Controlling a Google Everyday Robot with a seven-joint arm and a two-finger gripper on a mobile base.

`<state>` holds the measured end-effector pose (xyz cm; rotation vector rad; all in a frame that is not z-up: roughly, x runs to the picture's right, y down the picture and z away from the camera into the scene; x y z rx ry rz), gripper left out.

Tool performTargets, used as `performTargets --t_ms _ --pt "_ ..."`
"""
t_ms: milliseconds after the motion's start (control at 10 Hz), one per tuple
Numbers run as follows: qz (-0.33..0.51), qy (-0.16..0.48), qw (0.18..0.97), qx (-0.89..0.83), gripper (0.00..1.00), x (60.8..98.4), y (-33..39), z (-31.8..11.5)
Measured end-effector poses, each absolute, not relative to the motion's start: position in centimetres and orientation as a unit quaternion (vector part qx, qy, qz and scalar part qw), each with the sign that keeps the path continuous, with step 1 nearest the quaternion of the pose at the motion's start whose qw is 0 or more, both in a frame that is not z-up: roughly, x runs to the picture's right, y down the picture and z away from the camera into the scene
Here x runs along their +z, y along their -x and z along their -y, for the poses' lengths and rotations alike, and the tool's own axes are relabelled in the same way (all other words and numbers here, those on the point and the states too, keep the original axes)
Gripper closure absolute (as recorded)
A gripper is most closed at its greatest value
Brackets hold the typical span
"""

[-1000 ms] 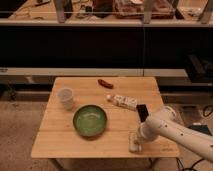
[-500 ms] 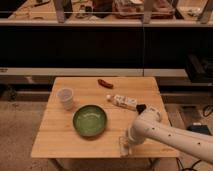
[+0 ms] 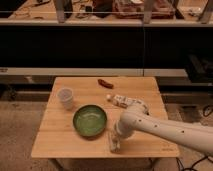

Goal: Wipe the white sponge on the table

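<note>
End effector low, near table front edge

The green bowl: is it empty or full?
Empty: the green bowl shows only its bare green inside. The gripper is beside it, down near the front edge of the table.

Dim lt; jaws at table front

Table: grn bowl, cup, packet, red obj, sponge in gripper.
</note>
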<state>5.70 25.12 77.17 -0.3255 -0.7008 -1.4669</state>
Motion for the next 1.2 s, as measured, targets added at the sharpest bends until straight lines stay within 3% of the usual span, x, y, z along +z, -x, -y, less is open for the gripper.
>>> performTargets --t_ms 800,1200 --pt "0.301 0.163 0.717 -0.608 0.88 82.8 -6.1 -20.3" --pt "0.289 0.202 0.741 -0.572 0.88 84.6 -11.7 -21.4"
